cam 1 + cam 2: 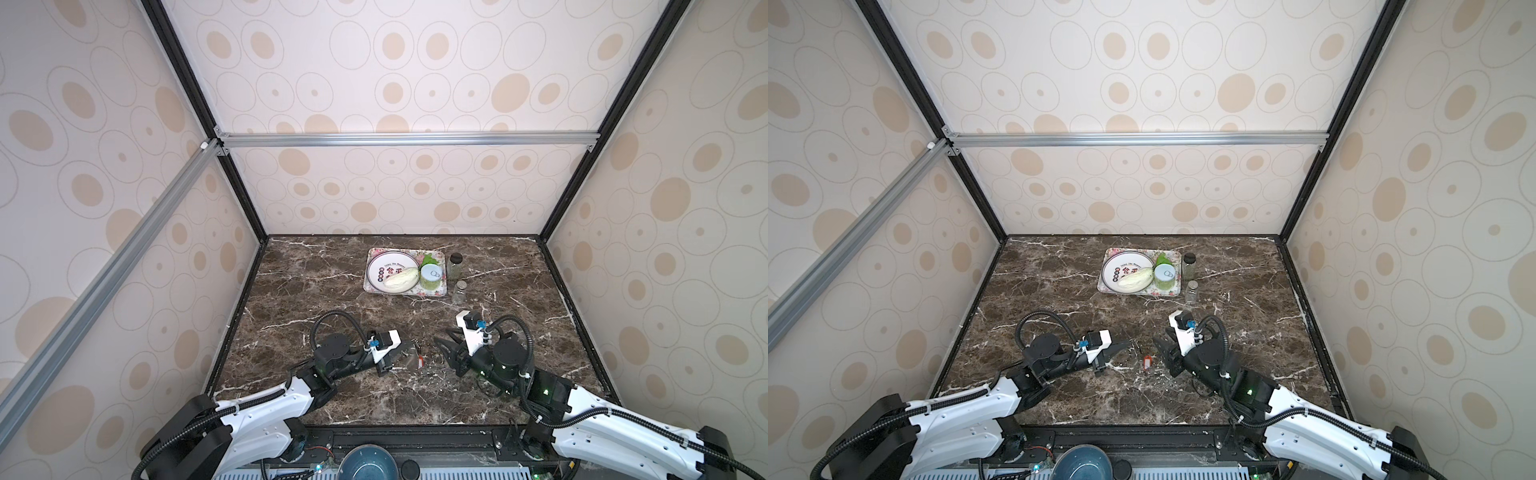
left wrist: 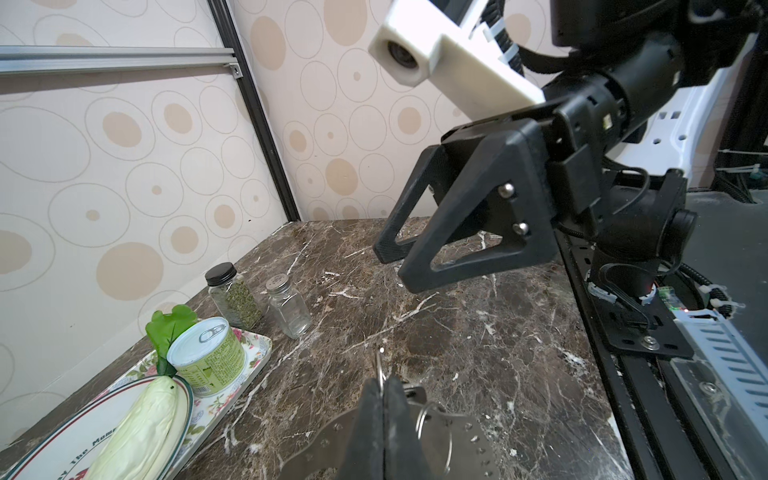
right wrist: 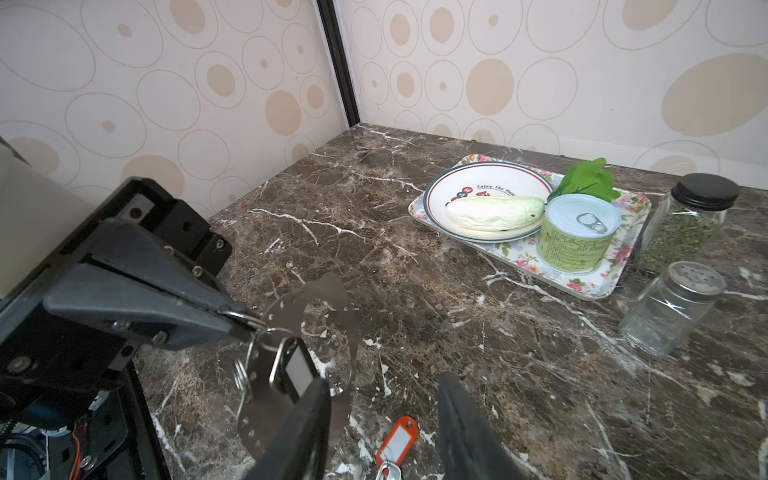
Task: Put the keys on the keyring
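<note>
Leftmost, the left claw (image 3: 243, 321) is clenched on the rim of the flat thin grey oval metal keyring (image 3: 286, 309), pinching it where a small wire loop passes through an edge hole and holding it up off the dark brown marble worktop (image 3: 457, 332). Just below that pinch hangs the key with the black plastic tag and white label (image 3: 297, 368), apparently already threaded on. Further right, the key with the red-orange plastic tag (image 3: 397, 440) lies flat on the worktop, apart from the keyring. Above it stands the right claw (image 3: 384, 380), released, jaws spread, nothing between them. I judge the keyring to be stiff, light and slick; held at one edge point, it will likely pivot if pushed, so the left grip should stay firm. The red-orange tag looks tiny, light and prone to skidding; it is best taken by the tag's long edges, leaving its metal loop free for threading.
</note>
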